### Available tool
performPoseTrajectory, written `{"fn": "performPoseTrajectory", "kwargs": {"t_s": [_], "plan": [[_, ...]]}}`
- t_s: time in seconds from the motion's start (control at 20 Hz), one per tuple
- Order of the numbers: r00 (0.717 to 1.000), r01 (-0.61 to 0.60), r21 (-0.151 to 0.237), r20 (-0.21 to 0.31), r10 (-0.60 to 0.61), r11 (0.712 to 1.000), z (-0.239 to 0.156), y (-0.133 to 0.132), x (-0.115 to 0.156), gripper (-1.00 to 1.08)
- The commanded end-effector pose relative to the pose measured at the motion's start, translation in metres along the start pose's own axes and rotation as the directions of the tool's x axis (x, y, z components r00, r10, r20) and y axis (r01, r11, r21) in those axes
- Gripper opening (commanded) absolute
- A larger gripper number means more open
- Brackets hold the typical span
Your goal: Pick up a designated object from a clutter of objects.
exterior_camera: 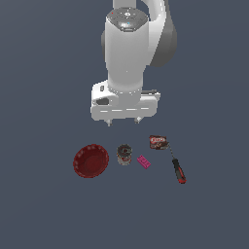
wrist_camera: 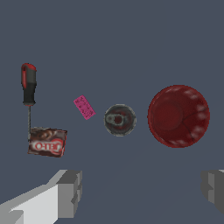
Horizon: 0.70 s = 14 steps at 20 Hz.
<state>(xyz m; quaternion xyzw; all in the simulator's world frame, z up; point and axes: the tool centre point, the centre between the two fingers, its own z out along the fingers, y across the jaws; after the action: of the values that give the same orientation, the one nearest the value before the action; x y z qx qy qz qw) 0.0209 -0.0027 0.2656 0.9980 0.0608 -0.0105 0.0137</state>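
Gripper hangs high, jaws spread wide, empty; we centre over pink block, align with its tilt, avoid can.

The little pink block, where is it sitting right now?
In the exterior view the pink block lies flat on the surface, just to the right of the small can and left of the screwdriver, touching neither.

dark red round bowl: glossy, plastic-looking
small cylindrical can: dull grey metal-looking top
small magenta-pink rectangular block: matt
red-brown flat packet: printed, slight sheen
red-and-black-handled screwdriver: plastic-looking handle, thin metal-looking shaft
grey floor: smooth, matt
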Motion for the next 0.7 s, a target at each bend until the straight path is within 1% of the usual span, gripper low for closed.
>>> {"fn": "performPoseTrajectory", "kwargs": {"t_s": [0.0,0.15,0.3,0.65], "plan": [[0.999,0.053,-0.004,-0.001,-0.053,0.999,0.017,-0.007,0.009,1.0],[0.991,0.133,-0.009,-0.002,-0.133,0.991,0.042,-0.018,0.021,1.0],[0.974,0.226,-0.01,-0.005,-0.226,0.974,0.073,-0.031,0.033,1.0],[0.908,0.418,-0.004,-0.016,-0.418,0.908,0.142,-0.065,0.052,1.0]]}}
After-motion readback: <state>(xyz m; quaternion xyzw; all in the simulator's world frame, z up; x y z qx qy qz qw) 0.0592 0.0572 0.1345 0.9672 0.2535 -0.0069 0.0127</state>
